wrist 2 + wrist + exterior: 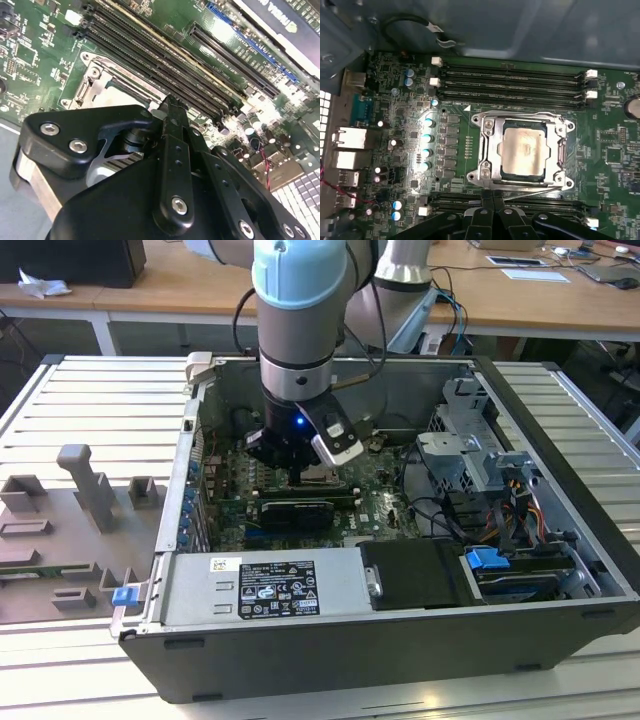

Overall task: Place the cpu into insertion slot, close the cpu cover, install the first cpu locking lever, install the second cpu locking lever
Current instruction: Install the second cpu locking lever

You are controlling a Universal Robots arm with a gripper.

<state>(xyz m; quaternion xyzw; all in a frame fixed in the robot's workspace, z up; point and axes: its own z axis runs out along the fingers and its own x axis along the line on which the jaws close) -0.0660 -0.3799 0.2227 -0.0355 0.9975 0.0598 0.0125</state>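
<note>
You had the cpu [522,151] seated in the insertion slot [556,150], the cpu cover [487,150] shut over it. Hand [492,200] closed, empty, at the socket's edge; levers looked not fully latched.

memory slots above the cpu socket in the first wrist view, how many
4, long dark slots stacked in parallel between the case wall and the cpu cover. More slots lie beyond the socket, partly hidden by the gripper.

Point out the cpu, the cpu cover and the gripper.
cpu [524,151]: first wrist view, centre of its pale metal face.
cpu cover [489,150]: first wrist view, one side bar of the silvery frame.
gripper [492,196]: first wrist view, at the fingertips beside the socket's edge.
</note>
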